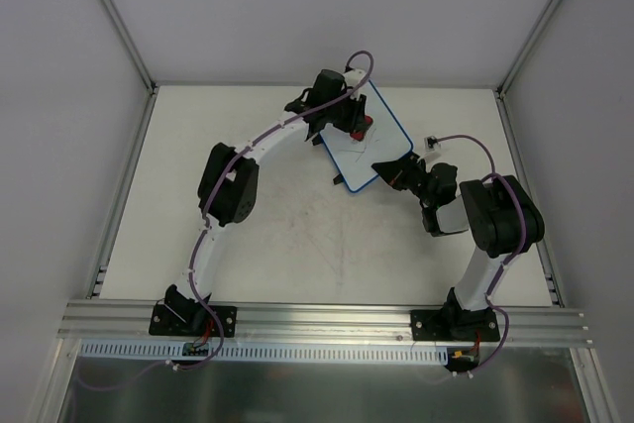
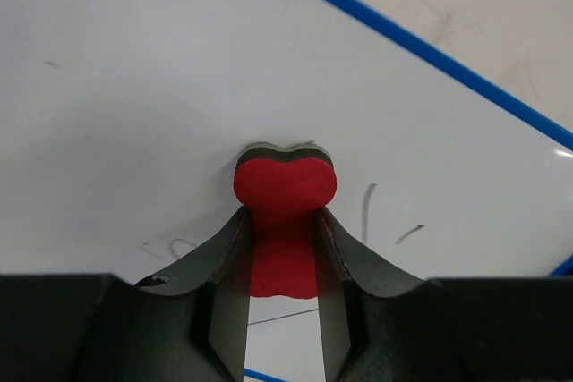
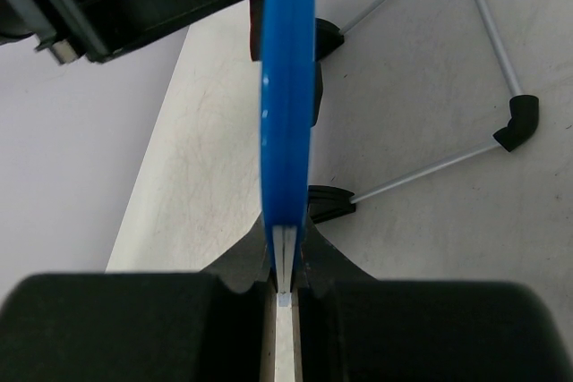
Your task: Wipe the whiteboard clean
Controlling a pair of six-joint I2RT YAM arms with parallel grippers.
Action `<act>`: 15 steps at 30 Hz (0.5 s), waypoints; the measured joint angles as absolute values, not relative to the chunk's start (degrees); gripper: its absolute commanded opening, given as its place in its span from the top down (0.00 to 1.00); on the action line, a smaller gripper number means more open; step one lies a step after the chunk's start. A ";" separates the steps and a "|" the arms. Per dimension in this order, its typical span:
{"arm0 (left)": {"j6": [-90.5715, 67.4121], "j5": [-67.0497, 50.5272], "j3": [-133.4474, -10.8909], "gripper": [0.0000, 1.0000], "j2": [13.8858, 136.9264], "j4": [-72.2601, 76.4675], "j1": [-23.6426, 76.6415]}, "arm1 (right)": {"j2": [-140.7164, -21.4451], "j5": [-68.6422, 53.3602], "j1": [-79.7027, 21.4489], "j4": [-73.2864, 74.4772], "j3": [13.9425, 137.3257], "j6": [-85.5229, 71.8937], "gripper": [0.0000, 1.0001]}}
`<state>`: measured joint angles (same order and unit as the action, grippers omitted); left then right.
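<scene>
The left gripper (image 2: 282,219), clenched on the red eraser (image 2: 285,183) against the whiteboard (image 2: 134,87) at the top view's upper centre, has faint dark strokes (image 2: 368,210) just to its right, while the right gripper (image 3: 284,261) clamps the blue rim (image 3: 288,87).

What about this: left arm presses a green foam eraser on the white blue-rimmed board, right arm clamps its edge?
The foam eraser is red, not green, says the left wrist view; left gripper presses it on the whiteboard, right gripper clamps its edge.
</scene>
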<state>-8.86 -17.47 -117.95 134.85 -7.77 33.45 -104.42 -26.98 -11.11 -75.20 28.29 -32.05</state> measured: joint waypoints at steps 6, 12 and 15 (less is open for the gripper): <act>-2.81 -17.52 -116.16 1.00 132.29 -7.49 38.74 | -104.44 -26.96 -11.05 -75.18 28.29 -32.16 1.00; -0.32 -17.56 -115.52 1.00 131.59 -7.29 40.12 | -104.53 -26.96 -11.05 -75.22 28.29 -32.18 1.00; -0.16 -17.61 -115.42 1.00 131.57 -7.11 40.12 | -104.53 -26.96 -11.05 -75.22 28.29 -32.23 1.00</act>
<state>-0.16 -17.61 -115.42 131.57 -7.11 40.12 -104.53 -26.96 -11.05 -75.22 28.29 -32.23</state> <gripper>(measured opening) 0.288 0.063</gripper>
